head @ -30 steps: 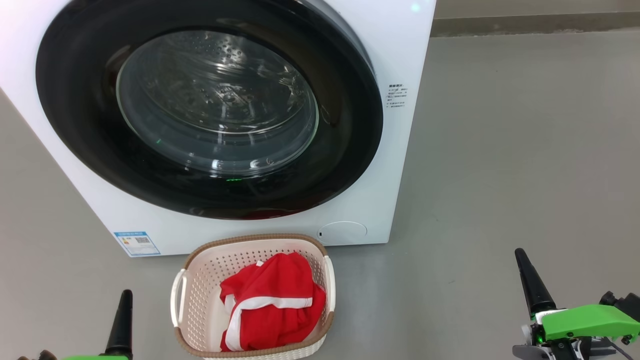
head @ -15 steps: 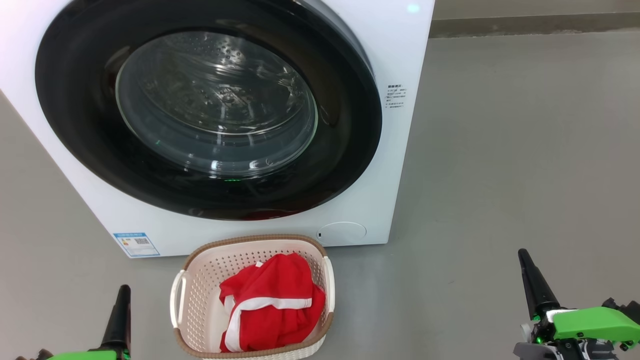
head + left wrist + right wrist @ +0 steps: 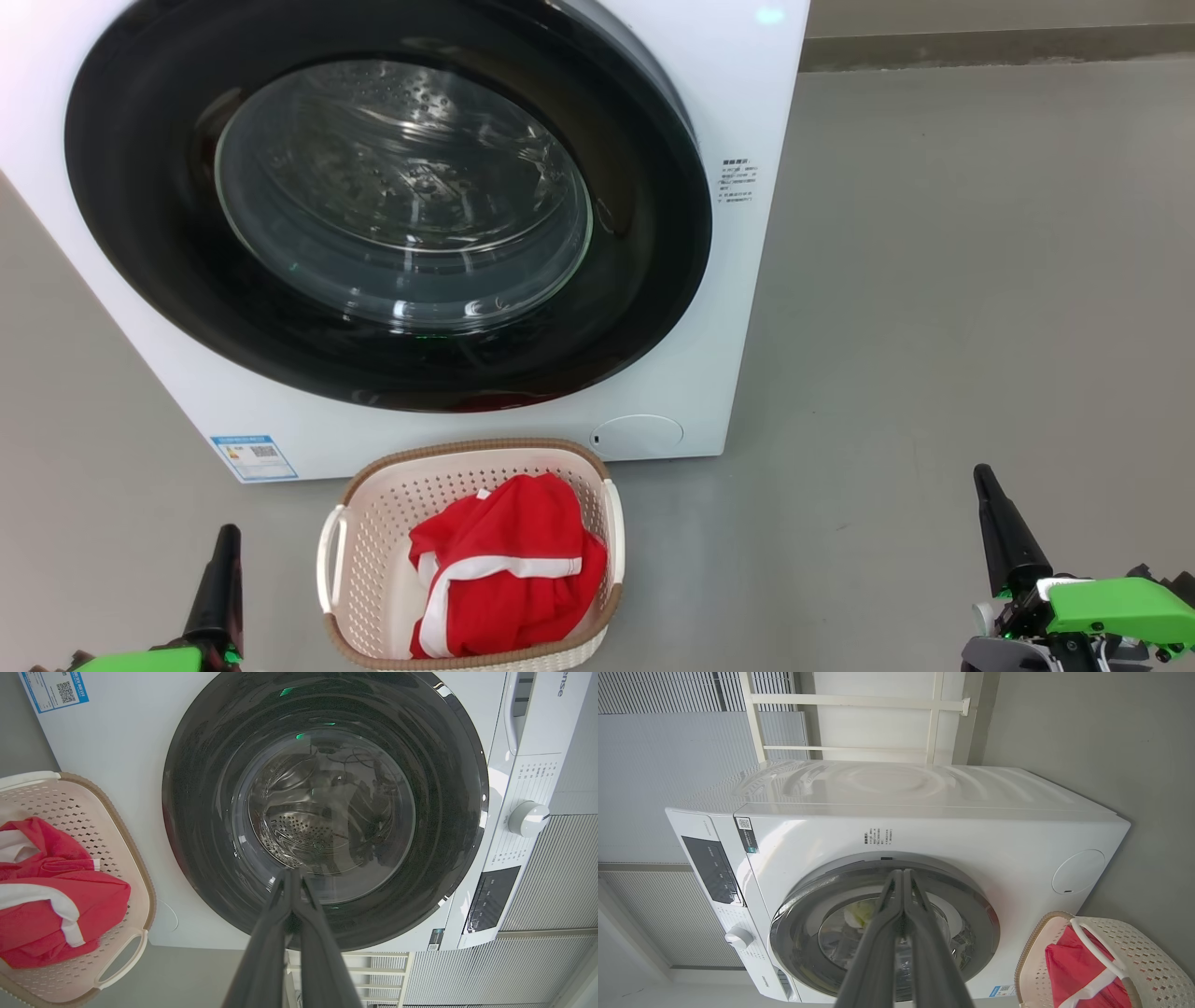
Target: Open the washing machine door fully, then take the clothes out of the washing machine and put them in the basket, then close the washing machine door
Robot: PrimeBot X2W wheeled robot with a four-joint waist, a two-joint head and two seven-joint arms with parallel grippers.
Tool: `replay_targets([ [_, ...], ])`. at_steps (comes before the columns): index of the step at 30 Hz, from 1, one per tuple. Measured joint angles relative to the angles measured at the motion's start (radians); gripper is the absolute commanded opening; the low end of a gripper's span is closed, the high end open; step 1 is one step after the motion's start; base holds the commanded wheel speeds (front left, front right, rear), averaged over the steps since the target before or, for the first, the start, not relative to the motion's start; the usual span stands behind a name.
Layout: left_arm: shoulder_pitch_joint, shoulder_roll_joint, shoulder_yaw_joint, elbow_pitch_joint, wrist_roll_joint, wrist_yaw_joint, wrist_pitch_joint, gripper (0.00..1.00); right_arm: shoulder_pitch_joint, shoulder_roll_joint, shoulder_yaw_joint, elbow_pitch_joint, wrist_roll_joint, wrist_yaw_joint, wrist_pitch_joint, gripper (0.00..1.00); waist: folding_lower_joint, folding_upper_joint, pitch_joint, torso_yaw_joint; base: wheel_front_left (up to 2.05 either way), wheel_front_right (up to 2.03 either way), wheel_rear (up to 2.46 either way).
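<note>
While the round, black-rimmed glass washing machine door [image 3: 392, 205] sits closed on the white boxy washing machine [image 3: 738, 93], red white-trimmed clothes [image 3: 509, 579] lie inside the cream perforated plastic basket [image 3: 373, 523] just before it. Jaws of left gripper [image 3: 227, 534] and right gripper [image 3: 981, 472] pressed together, empty.

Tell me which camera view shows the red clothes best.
The head view: the clothes lie in the basket, seen whole from above. The left wrist view cuts the clothes off at its left edge; the right wrist view catches part of the clothes at its bottom edge, behind a basket handle.
</note>
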Motion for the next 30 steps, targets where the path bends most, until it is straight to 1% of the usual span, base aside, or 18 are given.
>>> replay_targets([
  [30, -0.001, -0.002, 0.005, 0.000, 0.000, 0.000, 0.001, 0.00, 0.000, 0.003, -0.006, 0.000, 0.000, 0.000, 0.003, 0.00, 0.0000, 0.0000, 0.000, 0.000, 0.00, 0.00, 0.00],
])
